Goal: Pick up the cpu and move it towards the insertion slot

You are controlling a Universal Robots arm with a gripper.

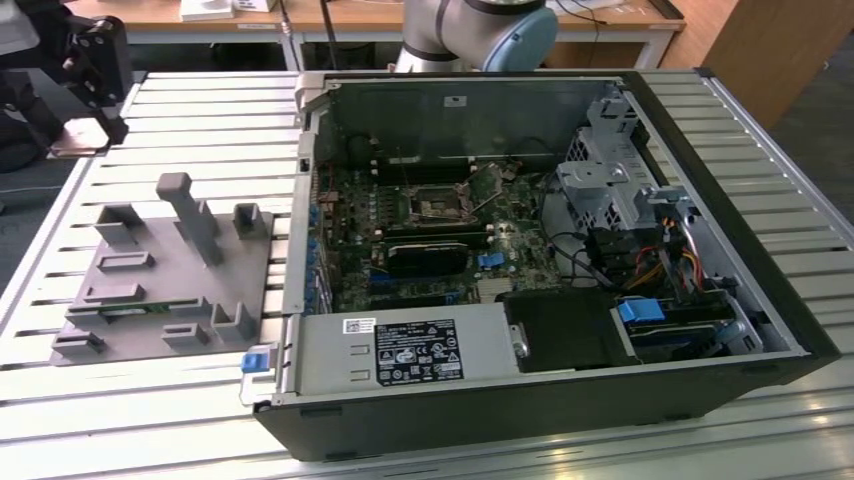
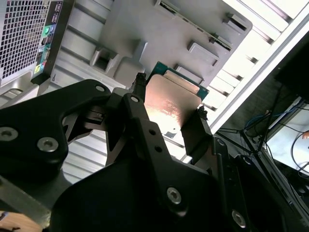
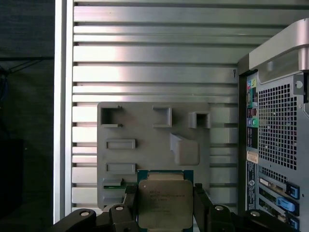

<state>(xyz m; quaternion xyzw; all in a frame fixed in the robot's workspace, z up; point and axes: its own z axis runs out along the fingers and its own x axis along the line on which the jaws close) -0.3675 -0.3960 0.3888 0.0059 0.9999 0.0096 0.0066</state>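
Observation:
My gripper [image 1: 86,126] hangs above the slatted table at the exterior view's far left, behind the grey fixture [image 1: 160,270]. It is shut on the cpu [image 1: 76,140], a flat square chip with a pale metal top. Both wrist views show the cpu [image 2: 171,104] [image 3: 164,205] clamped by its edges between the black fingers [image 2: 136,89] [image 3: 129,199], raised over the fixture [image 3: 145,140]. The insertion slot [image 1: 438,203], a square socket with a dark centre and a metal frame, lies on the motherboard inside the open computer case [image 1: 534,250], well to the right of the gripper.
The case's raised wall [image 1: 310,200] stands between the fixture and the motherboard. A long black card [image 1: 427,255] lies just in front of the slot, and drive bays and cables [image 1: 627,230] fill the case's right. A green memory stick [image 3: 112,183] lies in the fixture.

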